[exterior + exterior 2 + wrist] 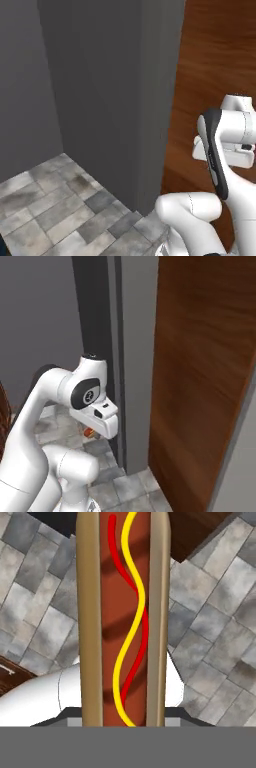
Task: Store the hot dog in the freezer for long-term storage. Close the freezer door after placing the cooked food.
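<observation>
**Tan bun pinched crosswise, grey fridge ahead**

Left base view: matte grey fridge [115,100] standing tall over stone-tile floor [45,210], wood-brown panel [215,60] at its right edge. White arm folded low at the lower right. No open shelf to be seen here; whether the freezer stands open cannot be told.

Right base view: long dark gap [96,311] running down beside a grey door, very likely the freezer door [137,356], with the brown panel close on its right. Hand hanging just beside the gap's lower end, pointing at the floor. A small red-and-tan scrap under the hand, apparently the hot dog [90,431], well clear of the tiles.

Hand view: hot dog [124,619] lying crosswise to the gripper [123,724], long axis across the fingers, sausage and yellow squiggle facing the camera, floor tiles far behind. Finger tips hidden behind the bun; drawn in and pinching it, by all signs. Judged: load held about level.
</observation>
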### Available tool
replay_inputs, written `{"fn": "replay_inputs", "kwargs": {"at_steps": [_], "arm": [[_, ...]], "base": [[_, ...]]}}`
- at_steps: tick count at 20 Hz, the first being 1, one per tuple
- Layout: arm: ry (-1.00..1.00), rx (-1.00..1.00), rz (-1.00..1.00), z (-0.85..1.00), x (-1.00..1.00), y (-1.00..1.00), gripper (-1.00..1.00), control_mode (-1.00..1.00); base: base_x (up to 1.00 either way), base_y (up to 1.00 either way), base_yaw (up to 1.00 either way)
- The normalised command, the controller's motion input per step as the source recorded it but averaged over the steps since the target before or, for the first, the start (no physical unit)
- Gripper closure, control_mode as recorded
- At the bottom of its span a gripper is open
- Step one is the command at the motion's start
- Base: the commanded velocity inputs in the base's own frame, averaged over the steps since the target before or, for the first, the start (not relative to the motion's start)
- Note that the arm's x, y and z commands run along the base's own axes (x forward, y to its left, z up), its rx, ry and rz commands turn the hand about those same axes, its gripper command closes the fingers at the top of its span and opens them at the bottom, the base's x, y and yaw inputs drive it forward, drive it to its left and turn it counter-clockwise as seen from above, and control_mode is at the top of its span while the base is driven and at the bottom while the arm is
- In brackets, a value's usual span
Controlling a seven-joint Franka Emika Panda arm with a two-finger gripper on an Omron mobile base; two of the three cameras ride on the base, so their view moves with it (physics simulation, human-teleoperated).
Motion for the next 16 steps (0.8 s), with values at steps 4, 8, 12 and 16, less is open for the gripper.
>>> {"fn": "replay_inputs", "kwargs": {"at_steps": [4,8,12,16], "arm": [[0.0,0.0,0.0,0.0,0.0,0.0,1.0,1.0],[0.0,0.0,0.0,0.0,0.0,0.0,1.0,1.0],[0.0,0.0,0.0,0.0,0.0,0.0,1.0,1.0],[0.0,0.0,0.0,0.0,0.0,0.0,1.0,1.0]], "base": [[-0.01,-0.33,-0.76],[-0.09,-0.35,-0.8],[-0.38,-0.18,-0.78],[-0.61,-0.04,-0.67]]}}
